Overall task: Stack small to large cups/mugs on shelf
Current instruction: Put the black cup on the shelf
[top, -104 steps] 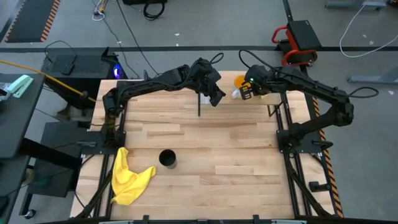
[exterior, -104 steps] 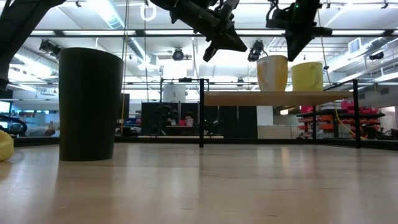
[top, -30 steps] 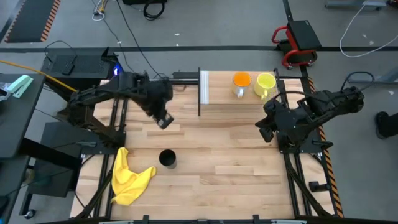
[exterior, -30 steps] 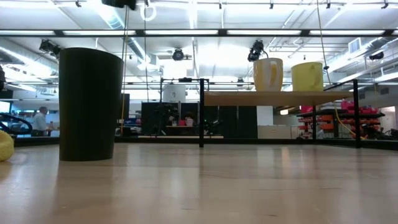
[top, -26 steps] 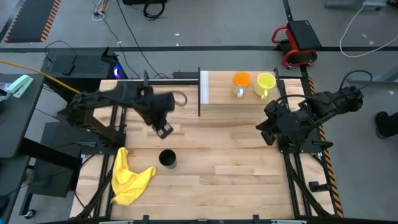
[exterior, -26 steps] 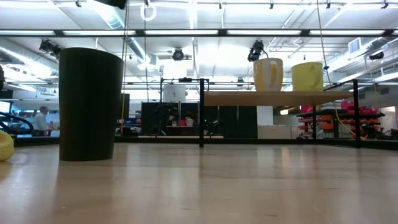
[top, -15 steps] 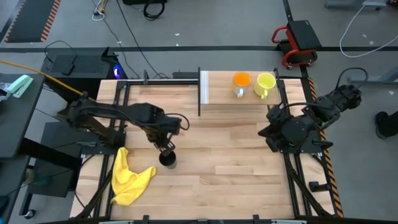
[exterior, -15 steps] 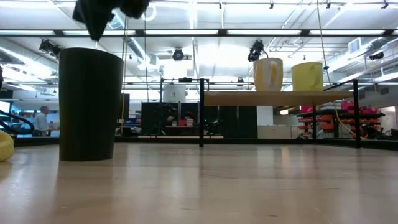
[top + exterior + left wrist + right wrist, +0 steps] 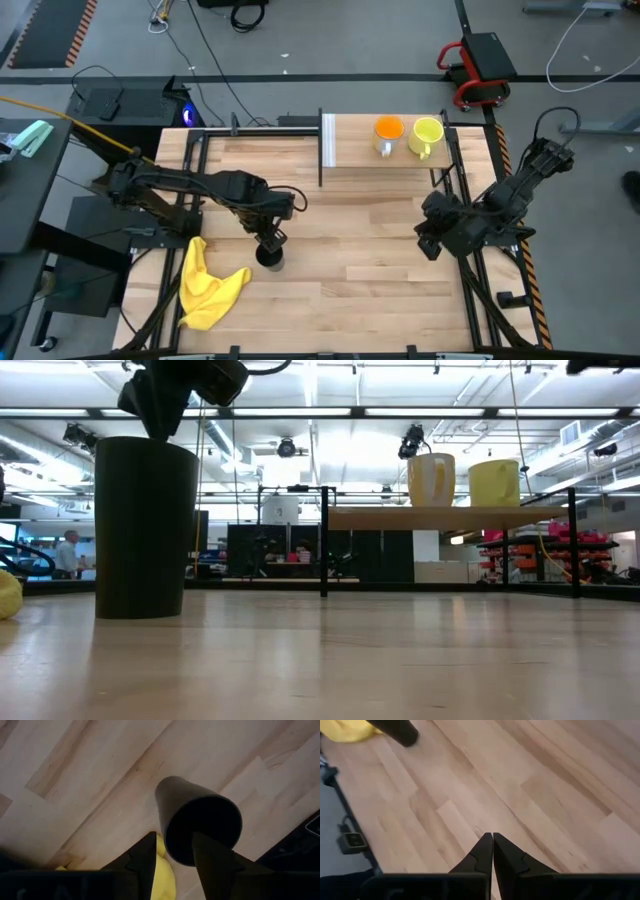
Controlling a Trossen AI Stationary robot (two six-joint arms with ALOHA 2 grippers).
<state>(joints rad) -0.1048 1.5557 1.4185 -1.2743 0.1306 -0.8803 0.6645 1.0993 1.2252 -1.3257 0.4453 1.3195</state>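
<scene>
The taller black cup (image 9: 269, 256) stands upright on its base on the tabletop, near the left. My left gripper (image 9: 174, 840) hangs open just above its rim (image 9: 145, 444). It points down, with one finger over the cup's mouth and the other outside the wall. The orange mug (image 9: 388, 130) and the yellow-green mug (image 9: 427, 132) stand side by side on the shelf (image 9: 375, 165). The low view also shows both mugs (image 9: 435, 478) (image 9: 495, 482) on that board (image 9: 440, 517). My right gripper (image 9: 492, 845) is shut, holds nothing, and hovers over the table's right side (image 9: 428, 238).
A crumpled yellow cloth (image 9: 207, 285) lies near the front left corner, close to the black cup. The shelf's white end panel (image 9: 327, 140) and black posts (image 9: 323, 540) stand at the far middle. Bare wooden tabletop (image 9: 360, 250) lies between the cup and the right arm.
My left gripper has swung from the far middle toward the table's near edge and come down over the black cup, and its fingers have opened. My right arm has drawn back a little toward the near edge. The cup and both mugs have stayed put.
</scene>
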